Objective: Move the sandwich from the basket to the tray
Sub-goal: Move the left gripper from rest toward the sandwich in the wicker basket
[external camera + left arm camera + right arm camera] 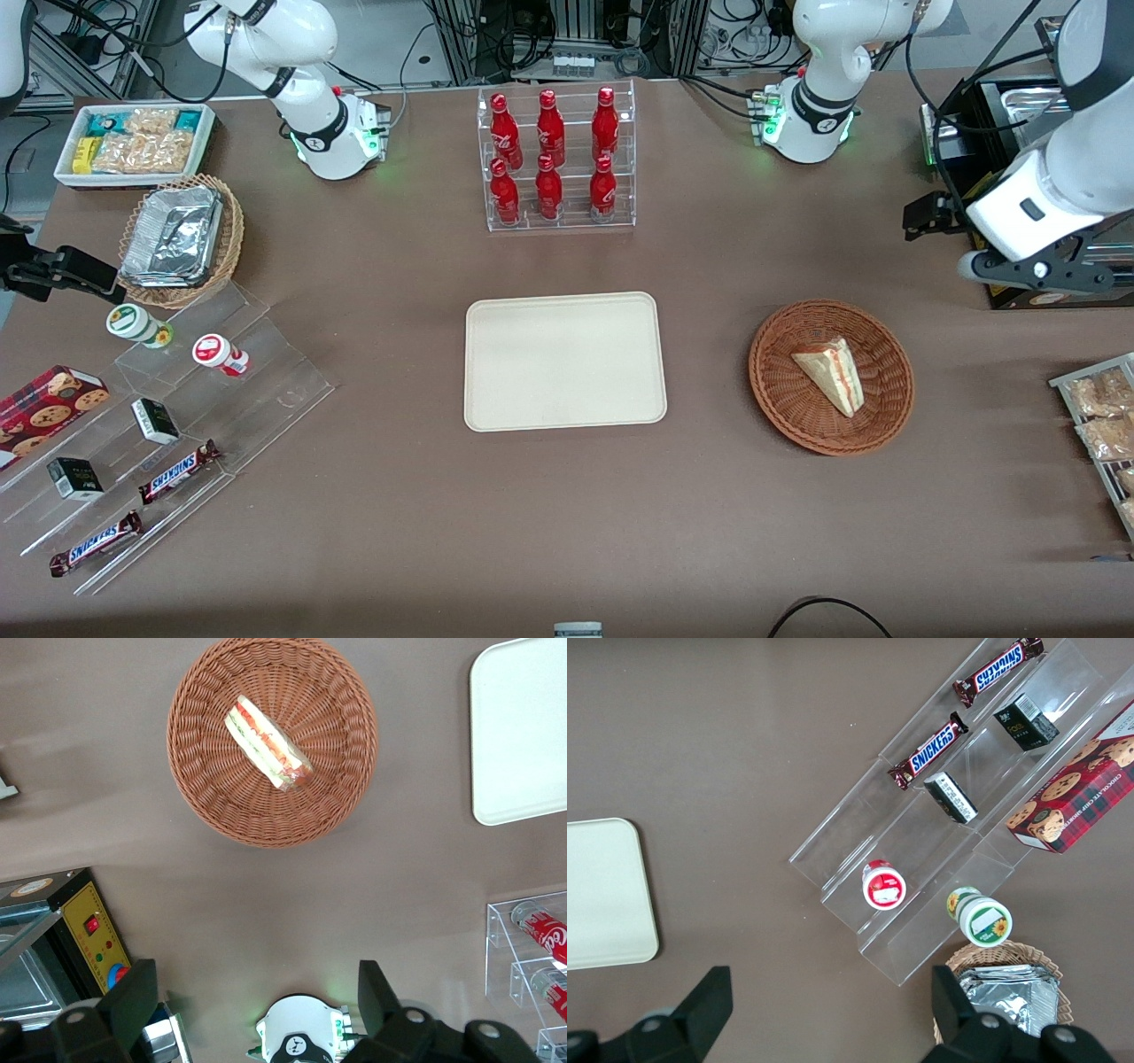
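One sandwich (831, 374) lies in the basket (780, 400) beside the bare tray (564, 361), while the gripper (252, 1001) hangs high above the tabletop (567, 532), fingers (376, 992) spread wide, ready to descend.

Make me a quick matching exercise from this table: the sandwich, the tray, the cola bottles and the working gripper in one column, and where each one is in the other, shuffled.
Things
1. sandwich
2. tray
3. cola bottles
4. gripper

Places
A. standing in a clear tiered rack
B. raised above the table toward the working arm's end, fingers apart, holding nothing
C. lying in the reddish-brown basket
D. flat on the table beside the basket, nothing on it

Pairs: 1-C, 2-D, 3-A, 4-B
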Tool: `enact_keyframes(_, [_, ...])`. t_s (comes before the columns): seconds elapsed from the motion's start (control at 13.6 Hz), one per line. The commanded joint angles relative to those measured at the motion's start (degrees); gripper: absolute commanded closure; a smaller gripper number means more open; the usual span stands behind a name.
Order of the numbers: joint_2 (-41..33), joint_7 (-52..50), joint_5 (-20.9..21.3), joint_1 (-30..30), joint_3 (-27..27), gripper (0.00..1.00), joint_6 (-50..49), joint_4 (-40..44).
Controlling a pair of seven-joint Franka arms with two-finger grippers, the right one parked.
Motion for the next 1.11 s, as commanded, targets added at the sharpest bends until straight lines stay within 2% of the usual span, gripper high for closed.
enact_keyframes(0.0, [0.14, 1.01, -1.14, 1.48, -1.50, 0.00, -0.74, 0.55])
enact_keyframes(0.44, [4.71, -0.31, -0.61, 1.66, -0.97, 0.00, 3.03, -3.21])
enact_keyframes(0.66, [4.53, -0.39, -0.09, 1.66, -0.89, 0.00, 13.29, -11.99])
enact_keyframes(1.03, [5.32, -4.15, 0.00, 1.92, -0.89, 0.00, 36.23, -27.02])
